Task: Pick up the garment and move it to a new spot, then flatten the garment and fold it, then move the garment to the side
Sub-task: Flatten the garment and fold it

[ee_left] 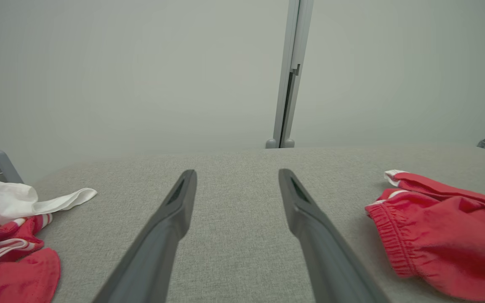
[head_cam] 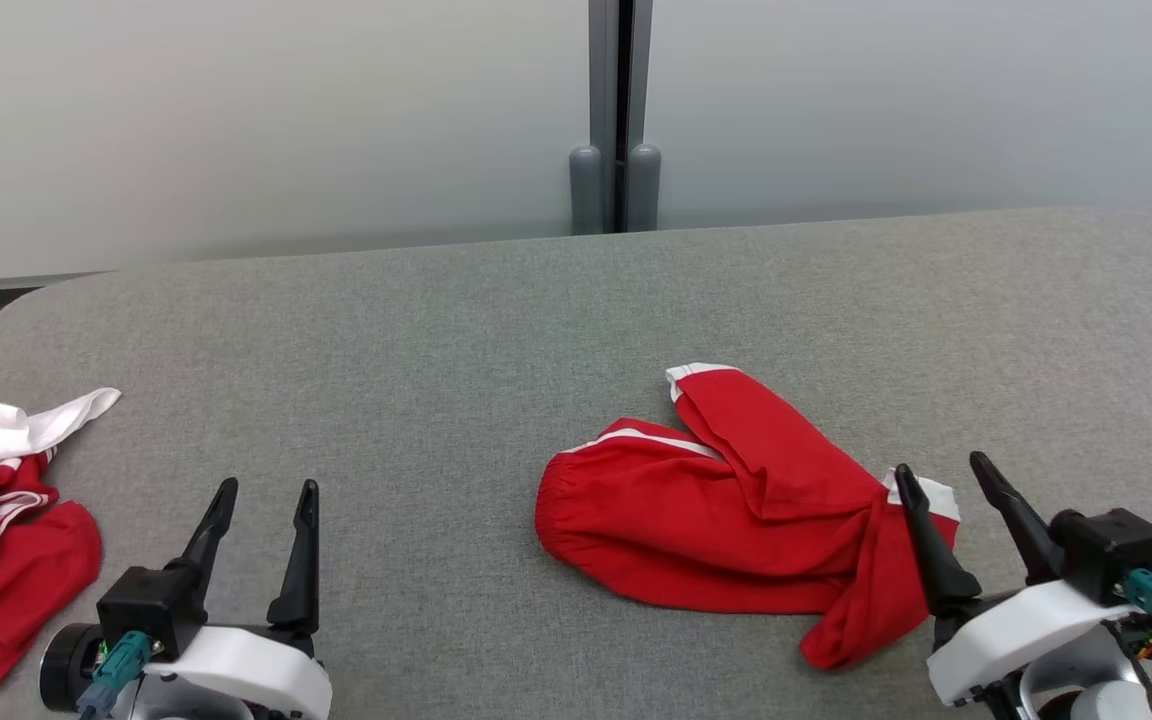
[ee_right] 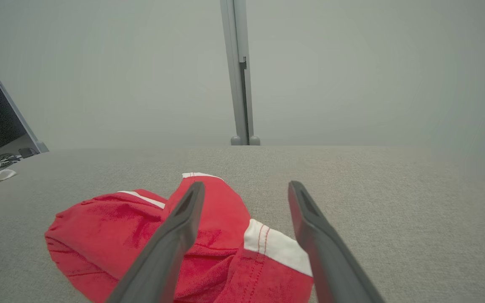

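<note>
Near edge, left: the left gripper (head_cam: pixel 269 485) stands over bare grey table (head_cam: pixel 436 330). Its two dark fingers are spread apart with nothing between them. The left wrist view confirms bare table surface alone beneath and between the fingers (ee_left: pixel 183 198).

Near edge, right: the right gripper (head_cam: pixel 939 464) likewise has its fingers spread wide and grips nothing. In the head view its left finger crosses in front of the near right end of the garment (head_cam: pixel 726 500). The right wrist view shows that finger over the red cloth, and a white hem band lies in the gap between the two fingers. Neither finger touches the cloth.

Middle, right of centre: the garment is red with white trim and lies loosely bunched on the table. A gathered elastic edge faces left. One part is folded across the top, ending in a white hem at the far side. Another part trails toward the near right, by the right gripper. It is well apart from the left gripper.

Near left edge: a separate pile of clothing (head_cam: pixel 6 530), red and white with stripes, lies crumpled, partly cut off by the frame. A white label shows at its near end.

Far: the table ends in rounded corners. Behind it stands a pale frosted wall (head_cam: pixel 236 120), divided by a grey upright post (head_cam: pixel 619 100).
</note>
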Motion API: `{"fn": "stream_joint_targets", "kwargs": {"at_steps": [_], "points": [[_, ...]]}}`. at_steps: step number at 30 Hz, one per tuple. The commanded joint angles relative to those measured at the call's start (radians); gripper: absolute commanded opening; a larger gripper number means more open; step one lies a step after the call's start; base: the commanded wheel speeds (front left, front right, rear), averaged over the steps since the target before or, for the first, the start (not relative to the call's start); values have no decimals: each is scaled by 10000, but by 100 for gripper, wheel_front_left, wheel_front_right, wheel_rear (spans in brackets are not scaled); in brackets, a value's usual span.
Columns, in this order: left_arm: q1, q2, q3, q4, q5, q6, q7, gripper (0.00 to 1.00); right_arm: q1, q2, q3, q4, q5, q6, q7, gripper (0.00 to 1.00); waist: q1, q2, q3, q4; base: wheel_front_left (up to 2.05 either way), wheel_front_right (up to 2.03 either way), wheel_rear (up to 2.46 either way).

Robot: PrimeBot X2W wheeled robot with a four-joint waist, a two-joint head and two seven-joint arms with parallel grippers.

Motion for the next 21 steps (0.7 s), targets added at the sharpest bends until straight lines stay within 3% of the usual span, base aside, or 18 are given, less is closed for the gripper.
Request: {"fn": "stream_joint_targets", "kwargs": {"at_steps": [1, 9, 18, 19, 21], "points": [[-220, 39, -19, -28, 20, 47, 0, 100, -189, -77, 222, -38, -80, 1, 148, 100, 0, 0, 135, 99, 0, 0, 0], [-1053, -311, -330, -23, 224, -67, -67, 100, -883, -365, 1371, 471, -60, 1, 1291, 100, 0, 0, 983, 763, 0, 0, 0], [-1588, -628, -442, 231, 421, -204, -141, 100, -1486, -448, 1653, 1255, -301, 1, 2099, 100, 0, 0, 1467, 1160, 0, 0, 0], [-1607, -647, -426, 258, 453, -203, -142, 100, -1540, -422, 1659, 1324, -286, 1, 2170, 64, 0, 0, 1492, 1166, 0, 0, 0], [-1635, -694, -408, 317, 473, -227, -149, 100, -1698, -426, 1587, 1427, -338, 1, 2139, 20, 0, 0, 1541, 1163, 0, 0, 0]]}}
